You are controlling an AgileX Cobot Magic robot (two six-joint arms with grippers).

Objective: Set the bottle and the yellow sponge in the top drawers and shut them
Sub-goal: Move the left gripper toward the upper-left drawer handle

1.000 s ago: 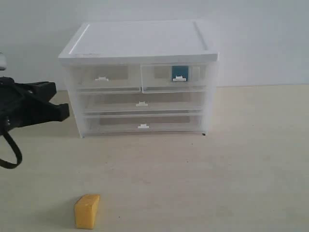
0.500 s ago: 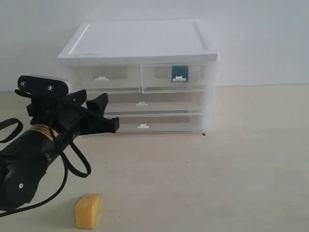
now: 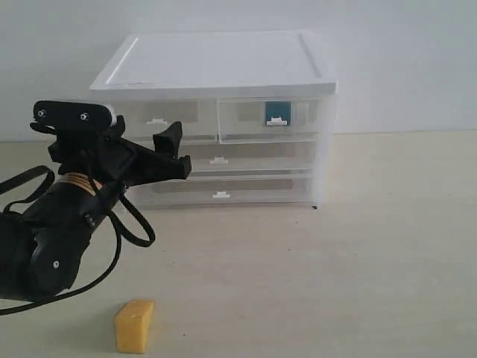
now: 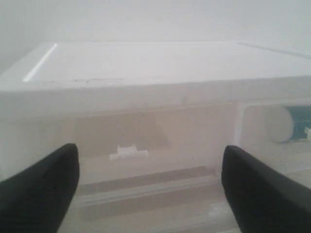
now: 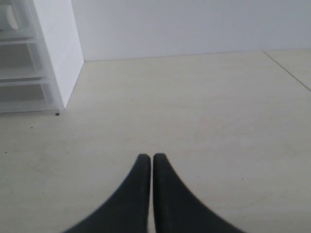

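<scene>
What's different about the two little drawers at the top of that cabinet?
The right top drawer holds a bottle with a teal label; the left top drawer looks empty. The open left end effector faces the left top drawer; no arm is at the right top drawer. Both are translucent, with small white tab handles.

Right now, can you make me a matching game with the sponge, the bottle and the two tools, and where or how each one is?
Things:
1. yellow sponge
2. bottle
3. left tool
4. right tool

Place or state:
A. shut
B. inside the right top drawer
C. lying on the table
D. open

Pairs: 1-C, 2-B, 3-D, 4-A
</scene>
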